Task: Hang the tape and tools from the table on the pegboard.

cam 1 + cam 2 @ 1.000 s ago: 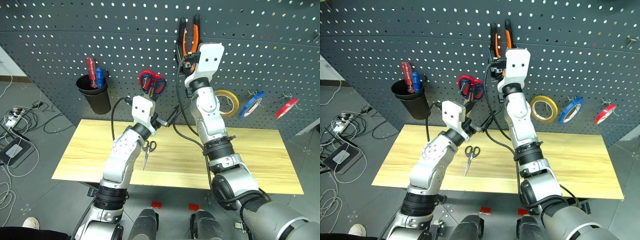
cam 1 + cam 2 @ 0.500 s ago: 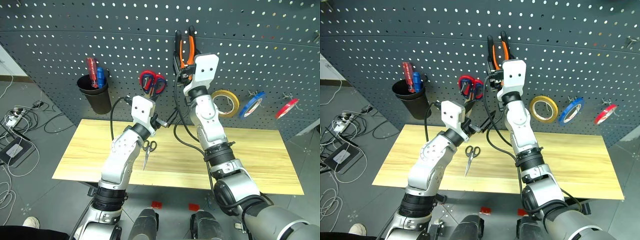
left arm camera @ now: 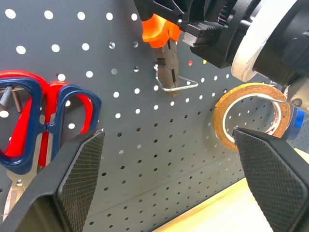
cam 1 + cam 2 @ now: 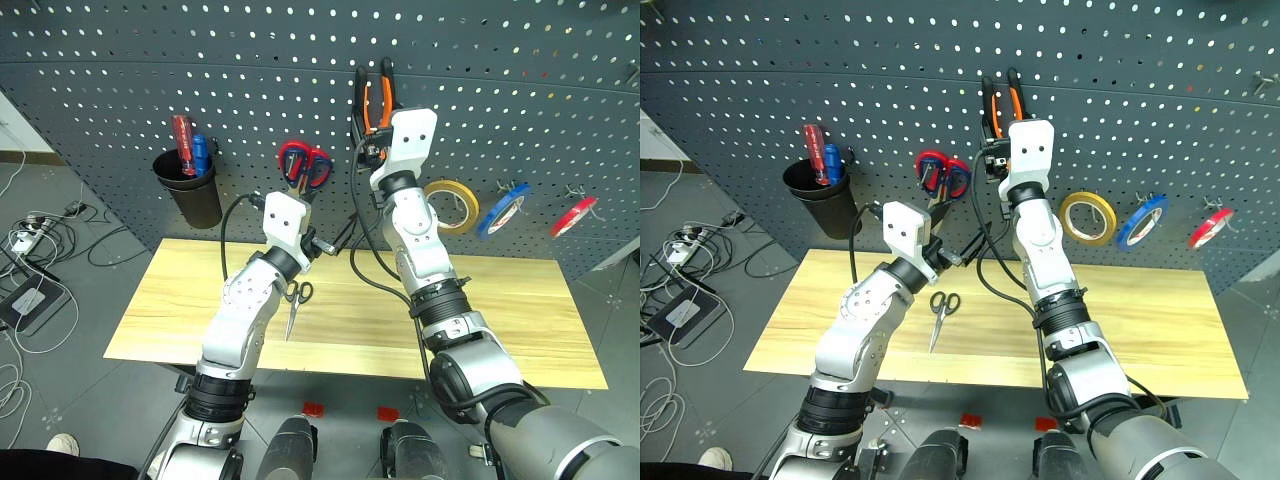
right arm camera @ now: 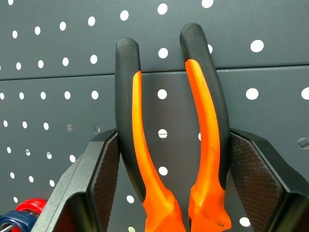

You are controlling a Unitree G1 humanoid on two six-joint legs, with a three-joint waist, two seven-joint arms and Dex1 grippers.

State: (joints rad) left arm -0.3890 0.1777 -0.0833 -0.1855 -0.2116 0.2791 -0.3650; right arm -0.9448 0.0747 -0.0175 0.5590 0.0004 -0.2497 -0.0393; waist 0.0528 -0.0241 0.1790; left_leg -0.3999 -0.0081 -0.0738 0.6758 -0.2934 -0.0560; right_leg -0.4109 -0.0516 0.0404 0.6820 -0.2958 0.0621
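Pliers (image 5: 169,135), handles up, clamped between the 2 fingers of the right gripper (image 5: 169,174) against the pegboard (image 4: 500,90), nose at a metal hook (image 3: 176,86). Tape (image 4: 452,205) hangs alongside. Black-handled scissors (image 4: 939,315) lie on the table (image 4: 520,310). Left gripper (image 3: 169,169) spread wide, empty.

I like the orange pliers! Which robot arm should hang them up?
Probably the right: its gripper already holds the pliers against the pegboard, right by a hook. The left gripper is open.

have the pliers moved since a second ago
Yes. The pliers, held in the right end effector, have sunk slightly down the pegboard, toward the yellow tape.
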